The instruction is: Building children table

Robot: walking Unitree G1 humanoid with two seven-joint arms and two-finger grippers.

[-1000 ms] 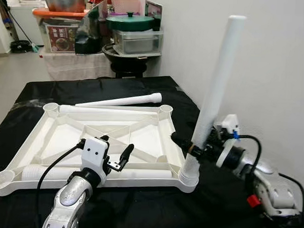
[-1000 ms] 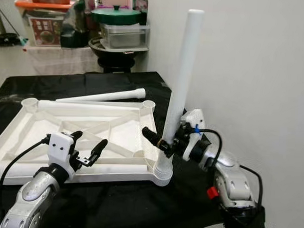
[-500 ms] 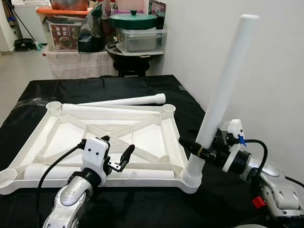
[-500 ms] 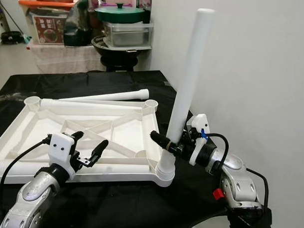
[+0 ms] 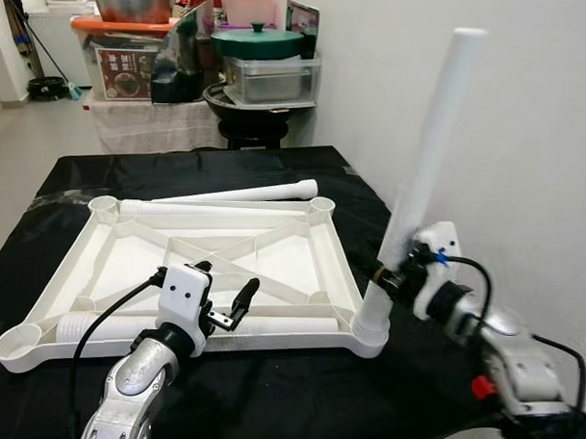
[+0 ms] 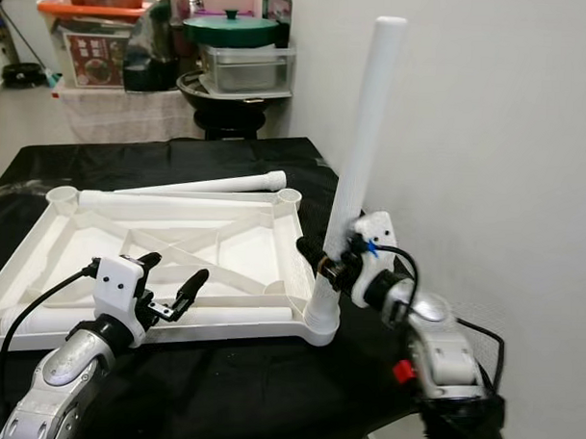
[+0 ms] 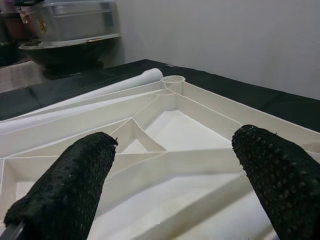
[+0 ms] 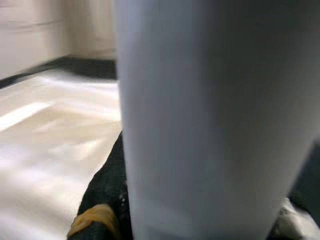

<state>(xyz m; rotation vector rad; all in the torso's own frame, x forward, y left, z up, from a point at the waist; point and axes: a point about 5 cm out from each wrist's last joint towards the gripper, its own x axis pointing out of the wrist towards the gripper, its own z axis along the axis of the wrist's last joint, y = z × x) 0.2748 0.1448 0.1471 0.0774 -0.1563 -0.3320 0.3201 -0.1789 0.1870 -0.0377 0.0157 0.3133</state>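
Note:
The white table top (image 5: 341, 269) lies upside down on a black cloth. One white leg (image 5: 433, 138) stands tilted in the near right corner socket (image 5: 370, 330). My right gripper (image 5: 392, 278) is shut on this leg just above the socket; in the right wrist view the leg (image 8: 200, 115) is very close, with a dark finger (image 8: 107, 185) beside it. Above the near edge of the top hovers my left gripper (image 5: 227, 278), open and holding nothing, its fingers (image 7: 65, 185) spread over the ribs. Another leg (image 5: 241, 192) lies behind the top, and a third (image 5: 270, 327) lies along its near edge.
The white wall (image 5: 528, 112) runs close along the right side of the black-covered table (image 5: 179, 167). Behind the table stand a dark pot stand (image 5: 248, 117), a clear plastic box with a green lid (image 5: 265, 55) and storage boxes (image 5: 120, 64). Bare floor (image 5: 26, 143) lies at the back left.
My right gripper has moved away from me with the leg, which now stands a little steeper. The table top's near edge has shifted slightly. The left gripper has stayed put.

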